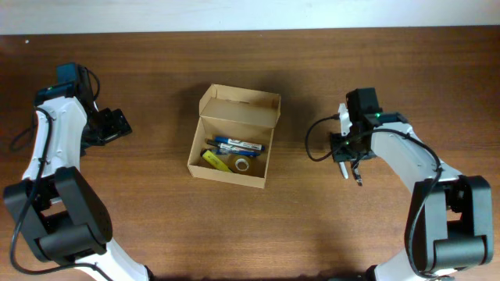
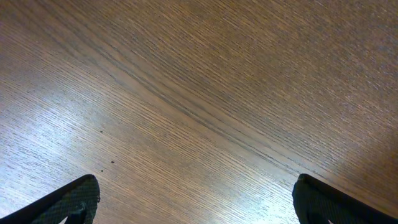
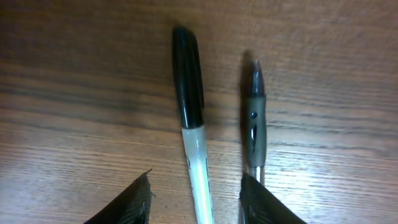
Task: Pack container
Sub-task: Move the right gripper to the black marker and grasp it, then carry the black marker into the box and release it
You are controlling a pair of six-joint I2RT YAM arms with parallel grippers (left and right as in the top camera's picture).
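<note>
The container (image 1: 226, 173) sits mid-desk (image 1: 156, 218) with its flap lid up, between the two arms and apart from both. The right fingers (image 3: 127, 202) are spread, gripping nothing, astride a black-capped white marker (image 3: 189, 112) lying flat, with a dark-gripped pen (image 3: 254, 118) just beside it; the left fingers (image 2: 74, 202) are parted wide over wood grain. Inside the box lie blue pens (image 1: 238, 145), a yellow marker (image 1: 213, 159) and a roll of tape (image 1: 243, 165).
</note>
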